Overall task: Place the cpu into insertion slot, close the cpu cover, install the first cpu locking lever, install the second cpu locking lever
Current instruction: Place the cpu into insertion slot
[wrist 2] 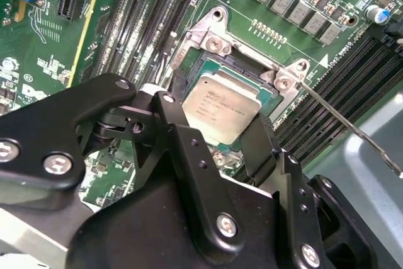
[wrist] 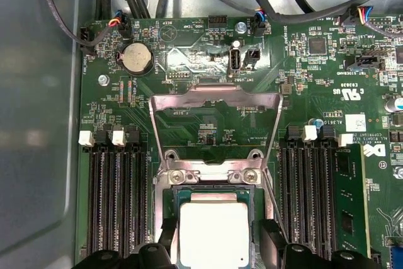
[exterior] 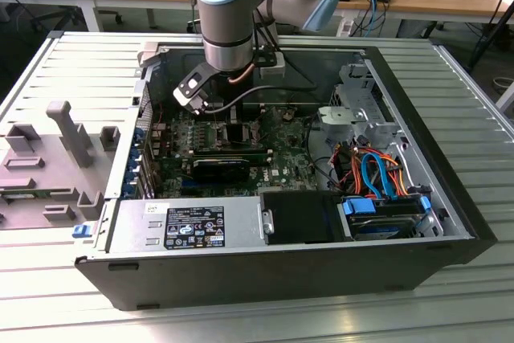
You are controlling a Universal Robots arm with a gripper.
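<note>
Narrow fingers (wrist: 165, 239) pinch the cpu (wrist: 214, 234) from its 3 and 9 o'clock, right down at the insertion slot (wrist: 214, 188). The cpu cover (wrist: 214, 96) is flipped open at 12, not closed yet.

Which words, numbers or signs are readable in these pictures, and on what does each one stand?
On the cpu: faint engraved lines, too small to read.
On the circuit board: white markings, "CPU" among them, most too small to read.
On the power supply label: print, too small to read.
</note>
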